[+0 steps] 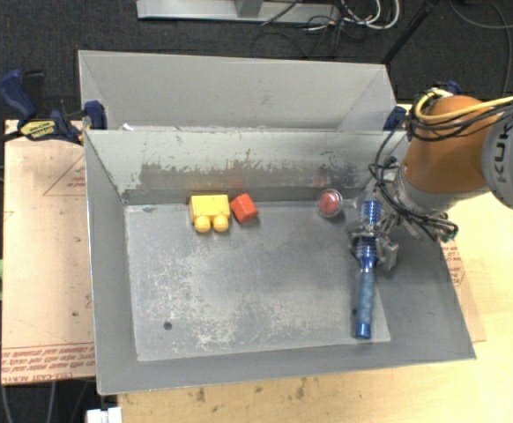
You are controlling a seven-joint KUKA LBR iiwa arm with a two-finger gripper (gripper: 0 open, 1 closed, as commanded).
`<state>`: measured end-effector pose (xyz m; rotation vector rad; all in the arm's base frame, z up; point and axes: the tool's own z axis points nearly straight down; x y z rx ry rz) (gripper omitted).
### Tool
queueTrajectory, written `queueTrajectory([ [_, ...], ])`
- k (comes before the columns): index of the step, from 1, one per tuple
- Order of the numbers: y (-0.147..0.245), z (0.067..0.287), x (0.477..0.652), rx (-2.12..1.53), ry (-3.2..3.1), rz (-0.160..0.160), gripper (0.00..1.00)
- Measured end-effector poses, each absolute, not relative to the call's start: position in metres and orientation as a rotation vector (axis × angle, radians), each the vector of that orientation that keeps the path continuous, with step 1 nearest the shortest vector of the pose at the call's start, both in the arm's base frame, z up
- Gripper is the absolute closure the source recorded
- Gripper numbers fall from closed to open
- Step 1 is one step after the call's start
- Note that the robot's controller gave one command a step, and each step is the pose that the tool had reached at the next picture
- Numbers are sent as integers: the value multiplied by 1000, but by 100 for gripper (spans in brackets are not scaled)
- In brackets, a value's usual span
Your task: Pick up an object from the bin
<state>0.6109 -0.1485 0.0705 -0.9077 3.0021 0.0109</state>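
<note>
Lying nearest, at the bin's (239,298) four o'clock, a blue stick (363,302) is pointing toward twelve, its far end sitting under the gripper (369,238); whether the claw is spread or pinching, I cannot tell. What is perhaps a red ball (330,204) is resting at the gripper's ten o'clock, with an orange block (243,208) and a yellow block (210,211) lying farther toward nine.

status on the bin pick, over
Gripper low at right of bin, over upper end of long blue tube. Red ball close by, at back wall. Yellow block, orange block far off.
</note>
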Motion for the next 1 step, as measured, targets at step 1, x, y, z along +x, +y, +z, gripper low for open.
queueTrajectory([
  [1, -133, 296, 601, -770, 3034, -7, 100],
])
